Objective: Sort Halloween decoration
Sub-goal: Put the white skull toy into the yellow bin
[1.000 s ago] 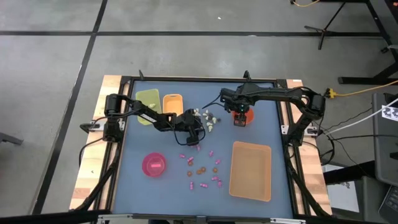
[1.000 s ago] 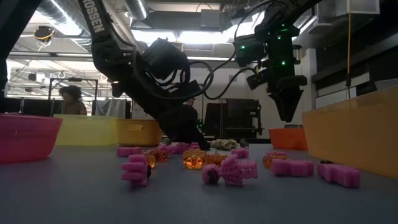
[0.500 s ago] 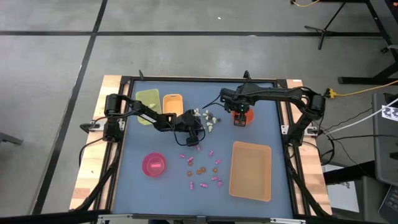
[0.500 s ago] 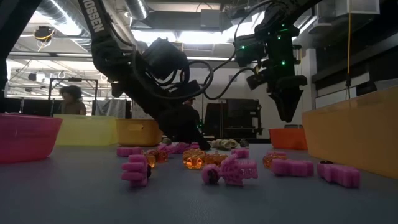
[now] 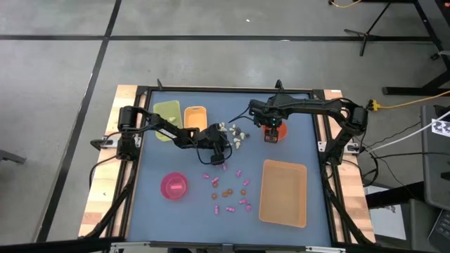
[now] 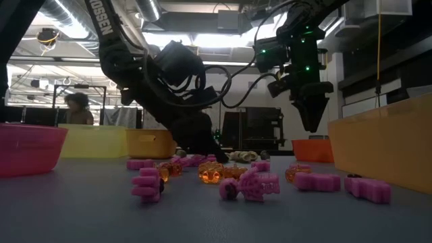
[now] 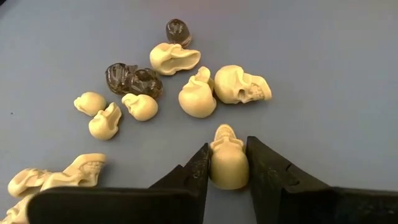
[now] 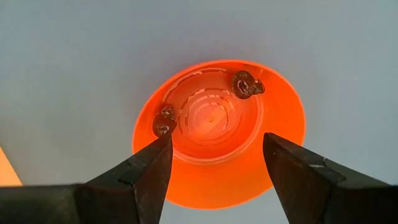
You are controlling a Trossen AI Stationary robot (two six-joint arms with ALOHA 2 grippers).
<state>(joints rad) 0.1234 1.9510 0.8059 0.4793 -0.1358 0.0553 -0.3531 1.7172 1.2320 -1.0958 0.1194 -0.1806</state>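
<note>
While pinched by left gripper [image 7: 229, 163]: cream-white skull trinket [image 7: 228, 158], glossy, smooth-domed.

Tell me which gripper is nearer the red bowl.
Right. The right gripper hangs open directly above the red bowl, which holds two dark trinkets. The left gripper is off at the pile of cream skulls, its fingers on either side of one cream skull.
</note>
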